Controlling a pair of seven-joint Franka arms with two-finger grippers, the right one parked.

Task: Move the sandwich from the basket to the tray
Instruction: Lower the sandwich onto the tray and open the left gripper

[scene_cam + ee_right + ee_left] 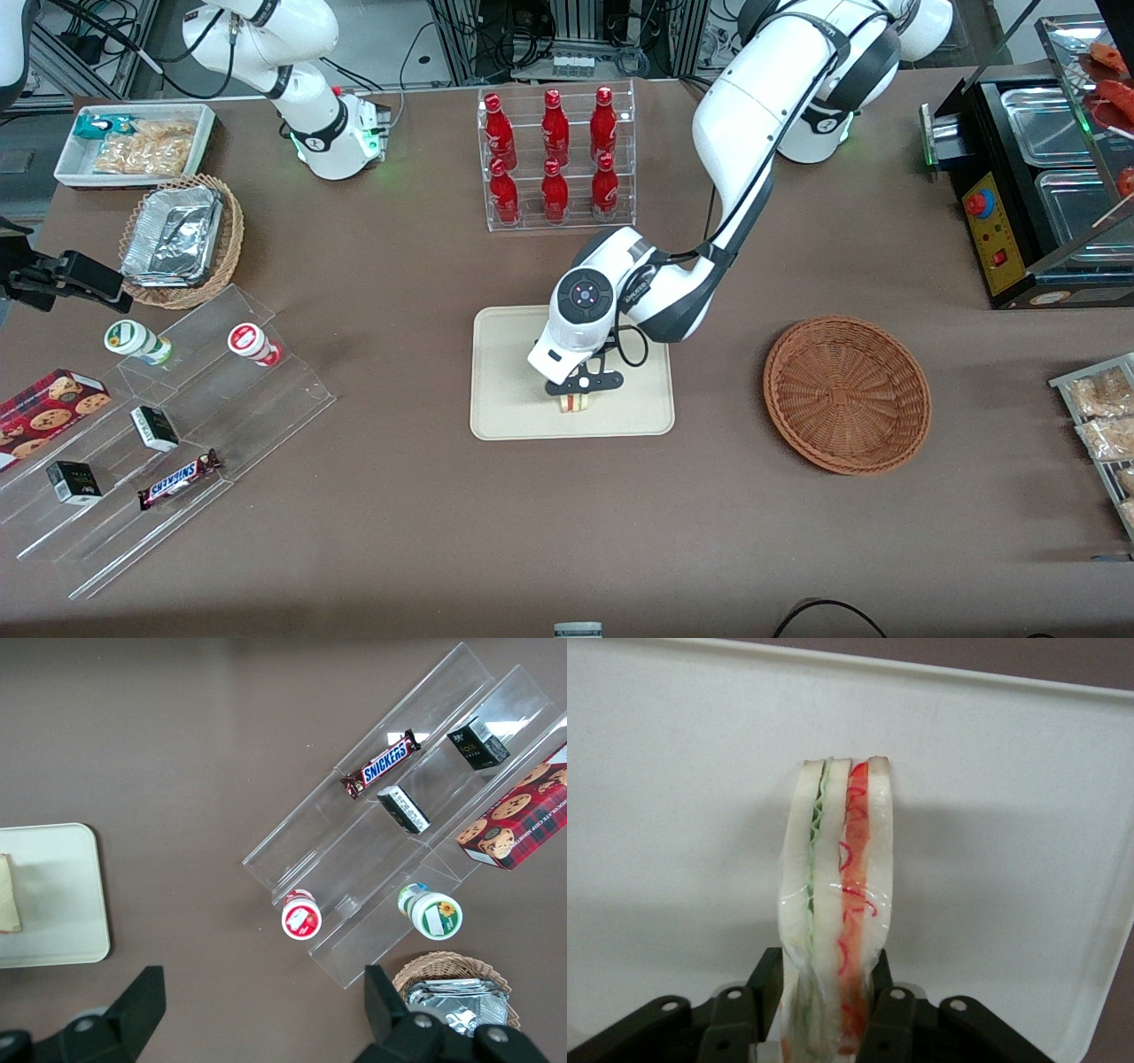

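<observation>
The sandwich (574, 404), a wedge of white bread with green and red filling in clear wrap, stands on its edge on the cream tray (505, 390), around the middle. My left gripper (578, 390) is right above it, shut on the sandwich. In the left wrist view the black fingers (765, 981) press both sides of the sandwich (837, 877) over the tray (673, 815). The reddish-brown basket (846, 394) lies empty beside the tray, toward the working arm's end. The right wrist view shows the sandwich (8, 895) on the tray (62, 904).
A clear rack of red bottles (556, 159) stands farther from the camera than the tray. A clear stepped shelf with snacks (168, 434), a tan basket of foil trays (182, 239) and a white bin (133, 142) lie toward the parked arm's end. A black appliance (1036, 186) stands toward the working arm's end.
</observation>
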